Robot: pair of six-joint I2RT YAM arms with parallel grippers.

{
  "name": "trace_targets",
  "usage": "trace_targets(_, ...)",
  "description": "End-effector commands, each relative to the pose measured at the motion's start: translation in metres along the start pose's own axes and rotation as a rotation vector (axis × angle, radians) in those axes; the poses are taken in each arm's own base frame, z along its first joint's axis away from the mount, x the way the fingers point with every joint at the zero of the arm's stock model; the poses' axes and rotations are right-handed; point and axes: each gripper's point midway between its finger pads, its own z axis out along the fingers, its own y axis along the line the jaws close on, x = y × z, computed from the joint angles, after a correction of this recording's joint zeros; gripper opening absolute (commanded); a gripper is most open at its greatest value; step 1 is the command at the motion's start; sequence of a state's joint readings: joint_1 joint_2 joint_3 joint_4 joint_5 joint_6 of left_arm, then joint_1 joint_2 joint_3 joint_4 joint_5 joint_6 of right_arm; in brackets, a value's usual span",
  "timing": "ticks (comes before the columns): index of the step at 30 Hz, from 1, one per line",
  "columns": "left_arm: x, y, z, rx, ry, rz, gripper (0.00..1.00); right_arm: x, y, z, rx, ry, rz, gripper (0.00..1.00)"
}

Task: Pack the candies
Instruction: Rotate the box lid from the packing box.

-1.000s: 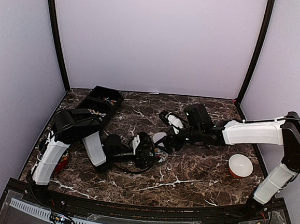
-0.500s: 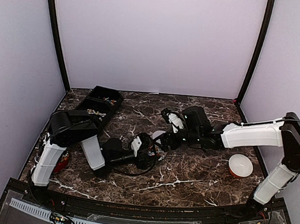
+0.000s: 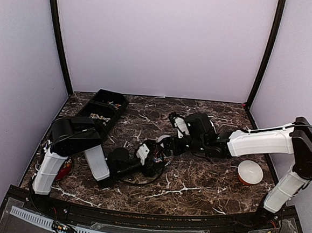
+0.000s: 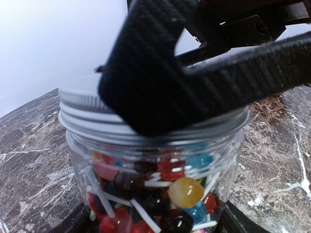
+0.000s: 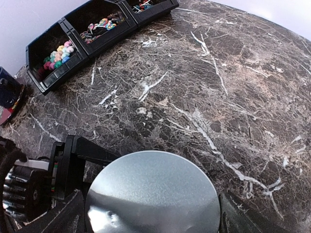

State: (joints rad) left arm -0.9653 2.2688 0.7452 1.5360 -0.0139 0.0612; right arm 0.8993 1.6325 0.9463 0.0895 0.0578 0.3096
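Dark marble bench (image 3: 205,180), centre: clear glass jar (image 4: 146,145) holds the mixed-colour candies (image 4: 184,191) and is clamped low by the left jaws. Right jaws grip its silver metal lid (image 5: 153,194), seated on top. Judged step: closing. Next move calls for turning the lid tight against a steady jar.

Count from all views:
- Arms: 2, the left arm (image 3: 95,163) and the right arm (image 3: 262,140).
- Jar (image 4: 155,165): 1, glass.
- Lid (image 5: 153,194): 1, metal.
- Sweets (image 4: 186,191) in the jar: lollipops on white sticks, packed too tight to number. 1 yellow shows, several red, a few blue, some dark.
- Tray (image 3: 122,104): 1, black.
- Compartments (image 5: 48,36): 3 visible, each with loose mixed-colour sweets too small to count.
- Bowl (image 3: 250,172): 1.
- Red object (image 3: 62,169): 1, can't tell what.
- Table (image 3: 204,185): 1, marble.
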Motion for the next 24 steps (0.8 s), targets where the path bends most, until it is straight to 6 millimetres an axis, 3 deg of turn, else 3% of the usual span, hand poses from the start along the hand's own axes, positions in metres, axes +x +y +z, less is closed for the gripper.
trace_targets(1, -0.052, 0.007, -0.004, -0.050, -0.137, 0.020, 0.73, -0.017, -0.010, 0.002, 0.067, -0.046, 0.036, 0.93)
trace_targets(11, -0.055, 0.001, -0.007, -0.019, -0.163, 0.026, 0.74, -0.028, -0.002, -0.006, 0.034, -0.056, 0.009, 1.00)
trace_targets(24, -0.057, 0.003, -0.008, -0.026, -0.173, 0.029, 0.74, -0.023, 0.007, -0.009, -0.021, -0.041, 0.001, 0.98)
